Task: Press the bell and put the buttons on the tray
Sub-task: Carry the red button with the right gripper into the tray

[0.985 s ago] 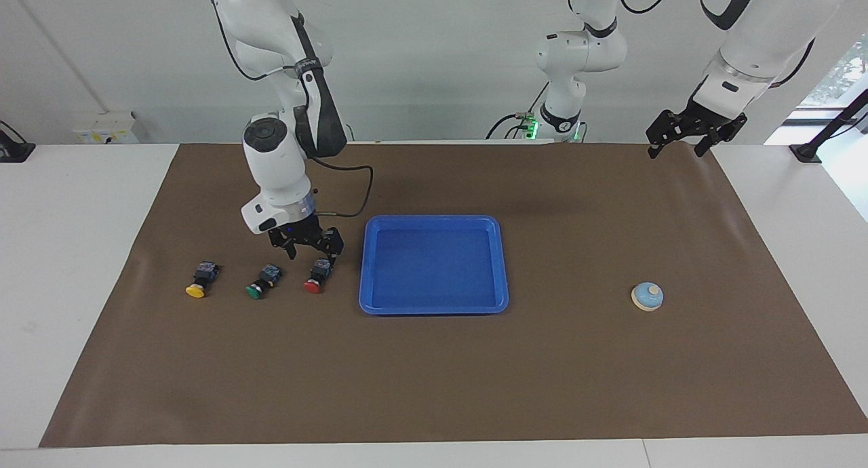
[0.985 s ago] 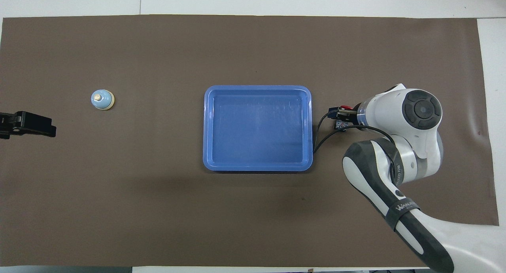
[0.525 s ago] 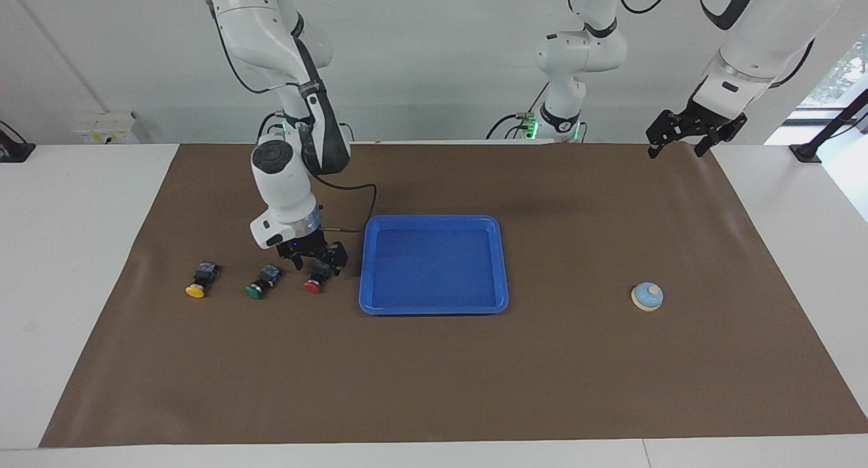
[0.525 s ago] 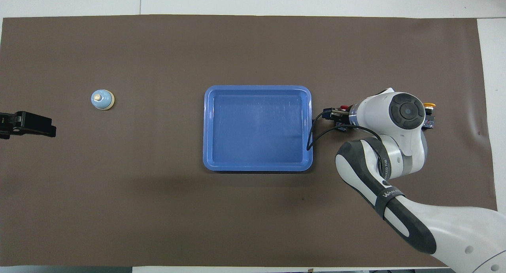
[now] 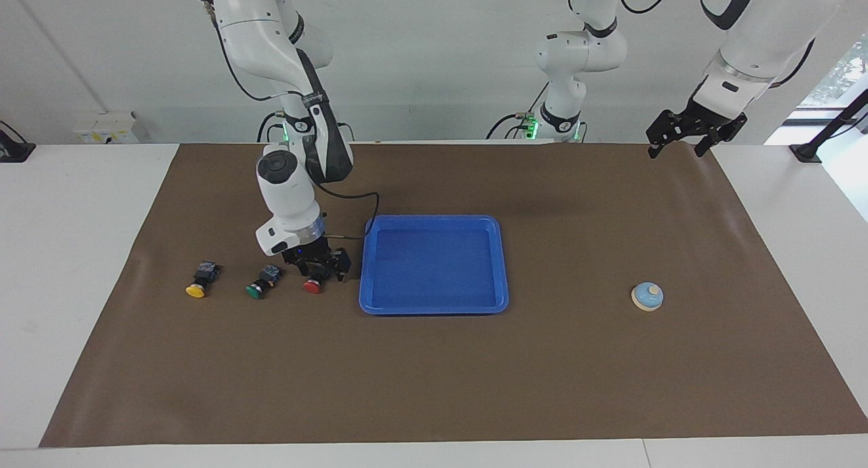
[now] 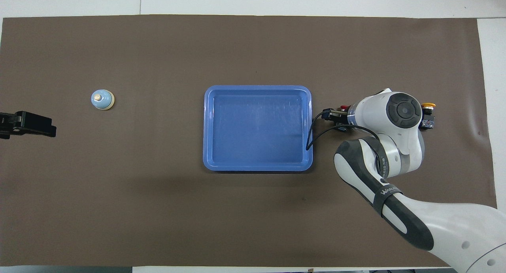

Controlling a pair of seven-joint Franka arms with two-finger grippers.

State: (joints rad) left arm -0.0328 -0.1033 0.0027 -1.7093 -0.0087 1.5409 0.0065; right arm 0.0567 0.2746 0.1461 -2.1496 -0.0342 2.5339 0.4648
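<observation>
The red button (image 5: 312, 287) lies on the brown mat beside the blue tray (image 5: 434, 310), with the green button (image 5: 255, 291) and the yellow button (image 5: 196, 289) in a row toward the right arm's end. My right gripper (image 5: 323, 273) is down at the red button, open, with a finger on either side of its black body. In the overhead view the right gripper (image 6: 335, 116) and the red cap (image 6: 344, 106) show beside the tray (image 6: 257, 167); the yellow button (image 6: 427, 105) peeks out and the green one is hidden under the arm. The bell (image 5: 647, 296) stands alone.
My left gripper (image 5: 681, 139) waits open in the air over the mat's edge at the left arm's end, also seen in the overhead view (image 6: 39, 126). The bell (image 6: 102, 100) is farther from the robots than it. A black cable (image 6: 316, 132) hangs beside the tray.
My right gripper has come down and slightly toward the tray, from above the red button to around its body. The left arm has not moved.
</observation>
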